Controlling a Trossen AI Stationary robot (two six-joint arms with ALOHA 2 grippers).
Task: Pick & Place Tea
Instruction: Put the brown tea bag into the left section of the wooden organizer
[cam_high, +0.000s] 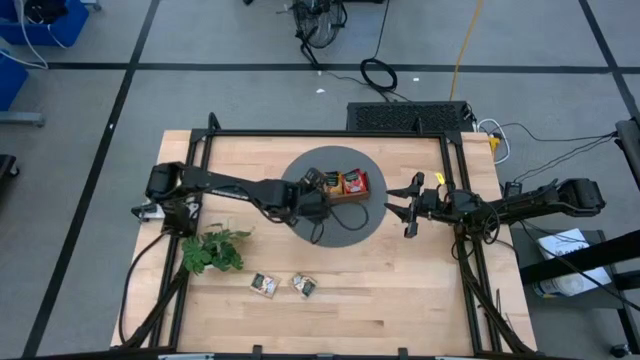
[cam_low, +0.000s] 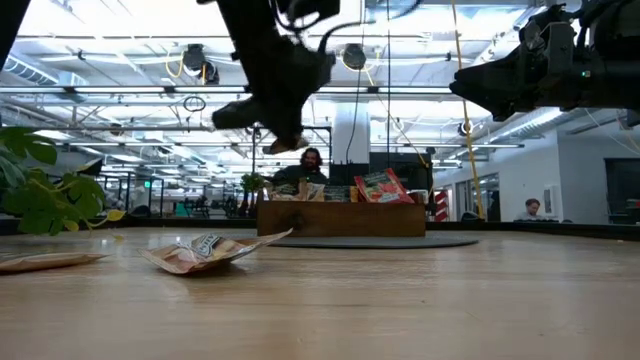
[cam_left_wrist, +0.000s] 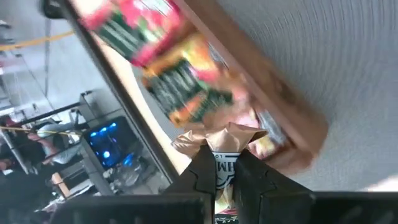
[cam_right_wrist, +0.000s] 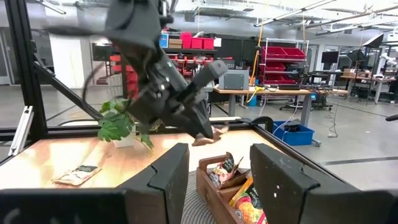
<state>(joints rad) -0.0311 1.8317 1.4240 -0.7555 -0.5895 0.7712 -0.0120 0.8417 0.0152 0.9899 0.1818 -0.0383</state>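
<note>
Left tool (cam_left_wrist: 225, 177) is clamped on a pale tea sachet (cam_left_wrist: 221, 146), hanging just above the wooden tray's (cam_high: 345, 196) left end, so the drop lies nearly straight below. Right tool (cam_high: 408, 208) waits beside the tray's right end, fingers apart and empty. Two more sachets (cam_high: 283, 285) lie on the wooden worktop (cam_high: 400, 290) near a leafy plant (cam_high: 213, 250). Behind is an open workshop with benches.

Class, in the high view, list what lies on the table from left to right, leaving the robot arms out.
Green plant sprig → pale tea sachet → second pale tea sachet → wooden tray on the grey mat.
</note>
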